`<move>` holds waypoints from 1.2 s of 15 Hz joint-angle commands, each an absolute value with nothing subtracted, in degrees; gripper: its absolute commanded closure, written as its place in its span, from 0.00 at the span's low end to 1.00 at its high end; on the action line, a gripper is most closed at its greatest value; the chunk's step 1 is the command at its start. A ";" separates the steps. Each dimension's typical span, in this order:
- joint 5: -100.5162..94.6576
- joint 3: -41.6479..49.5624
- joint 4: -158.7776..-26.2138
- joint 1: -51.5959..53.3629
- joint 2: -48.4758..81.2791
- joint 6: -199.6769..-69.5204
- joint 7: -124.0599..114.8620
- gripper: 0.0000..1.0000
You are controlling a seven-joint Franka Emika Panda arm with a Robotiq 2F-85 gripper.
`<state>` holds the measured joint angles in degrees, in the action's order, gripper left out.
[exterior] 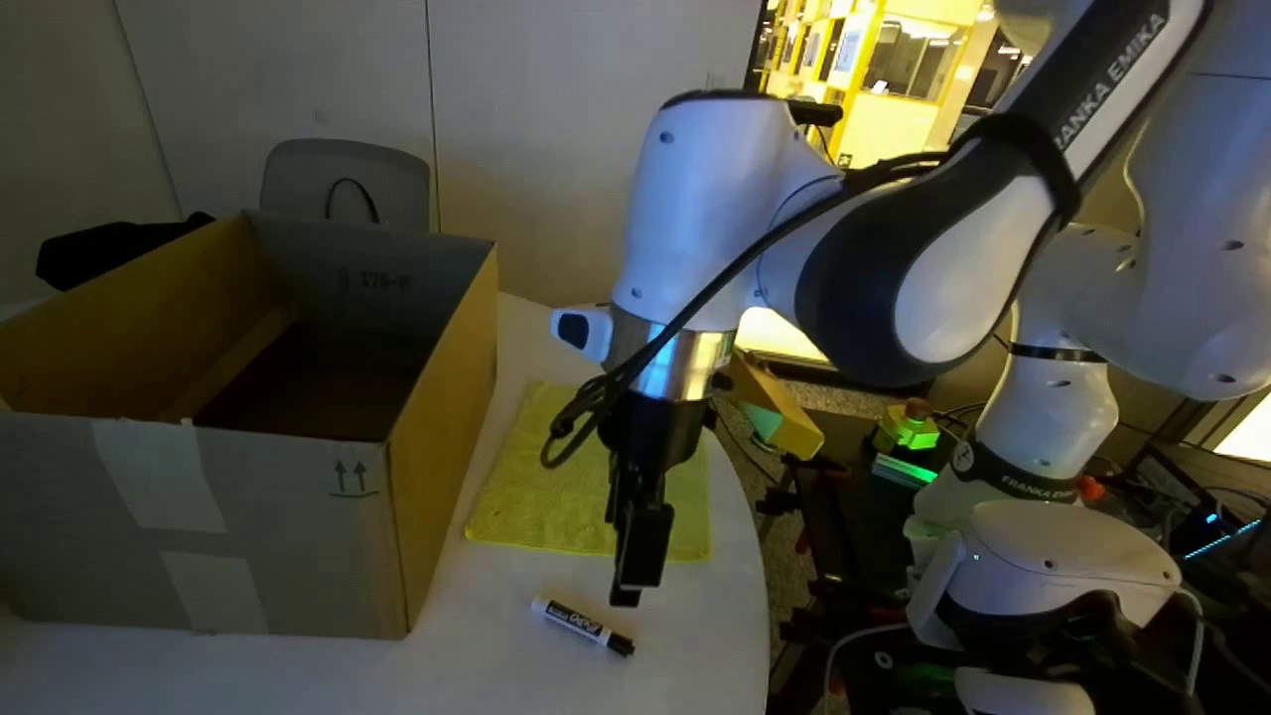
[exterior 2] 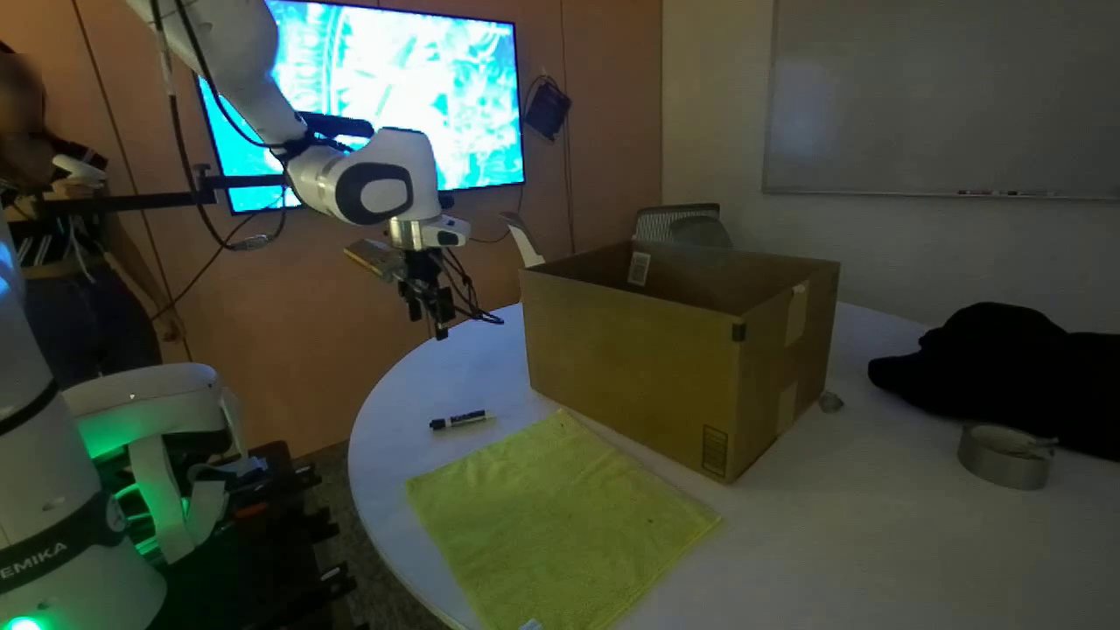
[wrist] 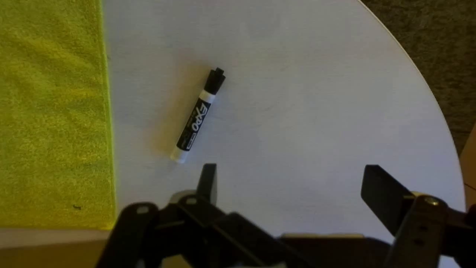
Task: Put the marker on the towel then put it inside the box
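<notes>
The gripper (wrist: 290, 180) hangs from the arm (exterior: 715, 199), pointing down, above the table (wrist: 297, 96) and clear of it. Its jaws stand wide apart; table surface is visible between them.

The marker (wrist: 195, 117) lies flat on the table, lower than the gripper and apart from it. In the wrist view it is ahead of the jaws, nearer the one at the left of that view. Its white end is toward the gripper; its black cap points away. It is off the towel (wrist: 52, 111).

The towel is spread on the table, left of the gripper in the wrist view and left of the marker. In an exterior view it lies behind the gripper, which partly hides it.

The box (exterior 2: 630, 359) stands upright on the table, open at the top, to one side of the gripper and just beside the towel. A grey roll (exterior 2: 1004, 459) and a black garment (exterior 2: 1006, 376) lie past the box from the gripper.
</notes>
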<state>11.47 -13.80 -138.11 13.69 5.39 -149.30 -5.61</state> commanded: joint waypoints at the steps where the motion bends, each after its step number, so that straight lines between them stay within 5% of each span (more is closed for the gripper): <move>1: 9.56 -13.50 -134.99 13.88 11.13 -150.31 -6.93 0.00; 18: -4.76 -2.17 -130.49 23.49 29.83 -164.37 -17.60 0.00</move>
<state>-2.09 -5.83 -132.92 20.35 26.89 -162.30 -14.41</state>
